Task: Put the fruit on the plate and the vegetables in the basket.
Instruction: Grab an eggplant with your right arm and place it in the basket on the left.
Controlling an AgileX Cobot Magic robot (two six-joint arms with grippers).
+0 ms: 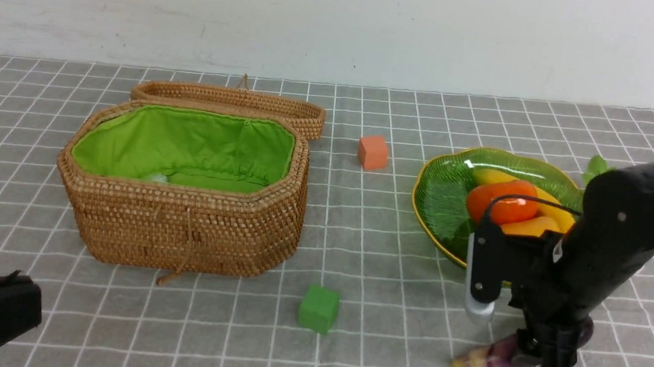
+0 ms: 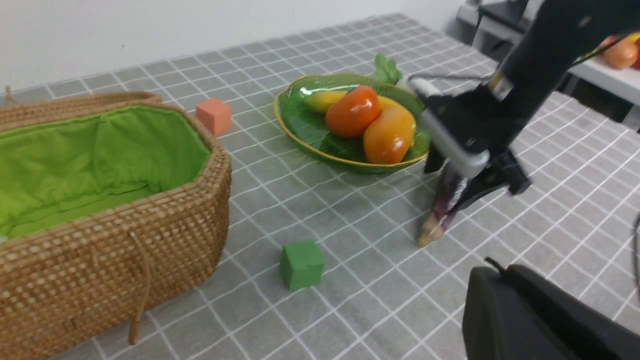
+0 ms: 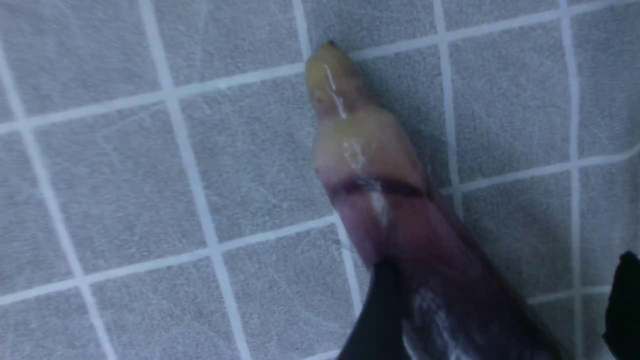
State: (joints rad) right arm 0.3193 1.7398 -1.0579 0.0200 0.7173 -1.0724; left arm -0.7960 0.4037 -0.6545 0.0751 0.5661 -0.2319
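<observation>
The dark purple eggplant lies on the cloth in front of the plate, with its pale stem end pointing left. My right gripper is down over its thick end and open. One finger touches the eggplant and the other stands clear of it. The green leaf plate holds the persimmon, the mango and the banana. The wicker basket stands open at the left. My left gripper is shut and holds nothing, raised at the near left.
An orange cube sits behind the middle of the table. A green cube sits between the basket and the eggplant. Green leaves poke out behind the plate. The basket lid lies open behind the basket.
</observation>
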